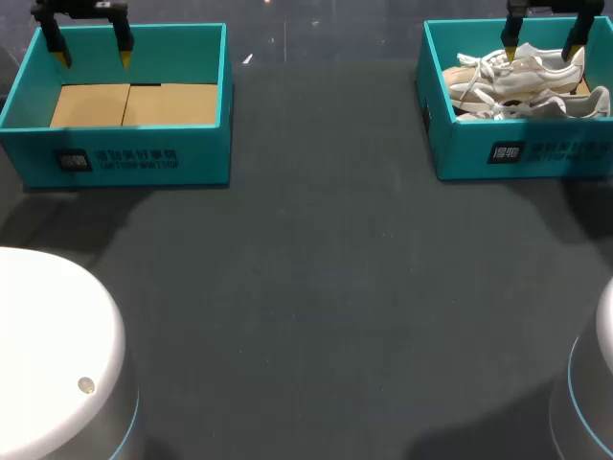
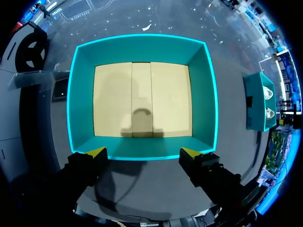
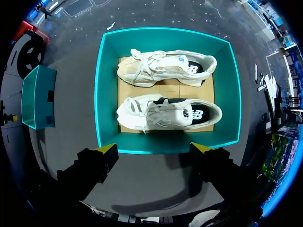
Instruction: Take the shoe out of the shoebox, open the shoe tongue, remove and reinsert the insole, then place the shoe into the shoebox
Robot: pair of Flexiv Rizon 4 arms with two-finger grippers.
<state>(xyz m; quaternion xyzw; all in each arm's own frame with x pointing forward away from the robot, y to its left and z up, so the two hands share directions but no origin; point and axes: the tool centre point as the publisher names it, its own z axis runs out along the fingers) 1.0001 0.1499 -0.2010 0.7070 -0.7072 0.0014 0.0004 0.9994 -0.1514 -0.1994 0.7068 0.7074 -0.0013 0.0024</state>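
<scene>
Left claw (image 2: 143,152) hangs wide over one shoebox (image 2: 206,94), right claw (image 3: 155,148) wide over a second shoebox (image 3: 107,94) holding two shoes (image 3: 165,68) (image 3: 170,113).

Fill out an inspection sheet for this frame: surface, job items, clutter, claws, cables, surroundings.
Surface: dark table, no spills or marks seen.
Job's things: left shoebox, teal, shows only its cardboard floor; right shoebox, teal, holds a first shoe and a second shoe, both pale, laced, standing upright next to each other.
Clutter: nothing seen.
Claws: left claw open, above the left shoebox; right claw open, above the right shoebox; neither touches anything.
Cables: nothing seen.
Surroundings: nothing seen reaching over the table.
</scene>
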